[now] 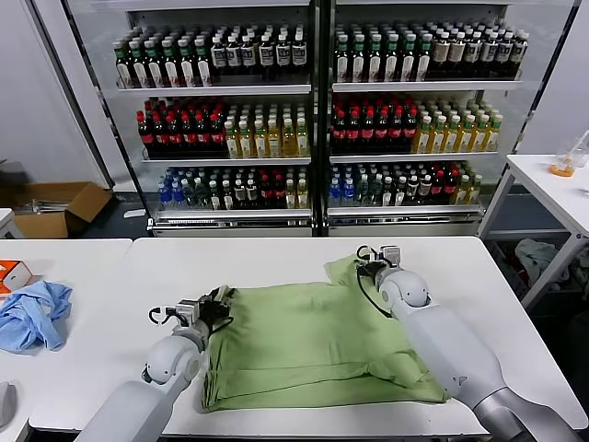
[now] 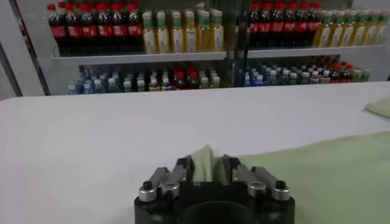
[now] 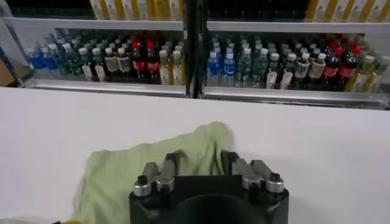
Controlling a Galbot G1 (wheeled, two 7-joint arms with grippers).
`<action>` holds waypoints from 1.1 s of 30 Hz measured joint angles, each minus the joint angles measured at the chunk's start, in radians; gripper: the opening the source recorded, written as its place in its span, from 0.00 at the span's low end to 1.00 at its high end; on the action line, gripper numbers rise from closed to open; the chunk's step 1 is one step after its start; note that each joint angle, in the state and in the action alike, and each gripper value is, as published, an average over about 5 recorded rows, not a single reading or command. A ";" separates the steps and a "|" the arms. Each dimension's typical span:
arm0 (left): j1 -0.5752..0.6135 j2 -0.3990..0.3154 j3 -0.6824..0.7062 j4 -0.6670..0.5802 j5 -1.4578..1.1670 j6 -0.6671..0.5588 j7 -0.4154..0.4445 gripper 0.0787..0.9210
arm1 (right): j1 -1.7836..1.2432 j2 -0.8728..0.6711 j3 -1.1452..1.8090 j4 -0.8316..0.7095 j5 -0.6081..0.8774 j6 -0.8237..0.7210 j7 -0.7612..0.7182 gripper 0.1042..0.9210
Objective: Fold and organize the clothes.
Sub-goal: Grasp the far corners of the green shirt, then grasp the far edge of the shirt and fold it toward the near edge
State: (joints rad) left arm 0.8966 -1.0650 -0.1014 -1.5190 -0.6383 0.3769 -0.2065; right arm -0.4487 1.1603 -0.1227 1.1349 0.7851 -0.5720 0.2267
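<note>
While both end effectors close on it, the green shirt (image 1: 313, 341) lies flat.

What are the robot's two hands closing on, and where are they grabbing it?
Both are closing on the green shirt: the left gripper at its far left corner, the right gripper on a raised fold at its far right corner.

Bare white table (image 1: 276, 253) runs along the far edge behind the green shirt (image 1: 313, 345), wide enough for a gripper to pass. The left edge is open too, up to the seam with the neighbouring table, where a blue cloth (image 1: 32, 313) lies (an orange box (image 1: 11, 274) beside it). The right edge stays clear.
</note>
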 measured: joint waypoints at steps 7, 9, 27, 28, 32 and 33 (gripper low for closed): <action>0.029 0.010 -0.020 -0.028 -0.030 -0.024 0.021 0.04 | -0.028 -0.020 0.012 0.051 -0.001 0.014 -0.017 0.05; 0.041 0.015 -0.028 -0.043 -0.041 -0.033 0.026 0.02 | -0.039 -0.029 0.017 0.074 0.001 0.018 -0.020 0.01; 0.205 0.057 -0.135 -0.269 -0.103 -0.100 0.067 0.01 | -0.232 -0.173 0.190 0.434 0.036 0.026 -0.023 0.00; 0.214 0.058 -0.141 -0.281 -0.105 -0.101 0.068 0.01 | -0.247 -0.182 0.202 0.457 0.037 0.026 -0.022 0.00; 0.254 0.065 -0.163 -0.326 -0.111 -0.102 0.073 0.01 | -0.313 -0.219 0.253 0.545 0.043 0.026 -0.017 0.00; 0.264 0.066 -0.168 -0.337 -0.112 -0.101 0.074 0.01 | -0.332 -0.227 0.266 0.567 0.045 0.025 -0.015 0.00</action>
State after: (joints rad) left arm 1.1604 -0.9986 -0.2699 -1.8557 -0.7499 0.2759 -0.1322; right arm -0.7805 0.9329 0.1434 1.7023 0.8297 -0.5468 0.2117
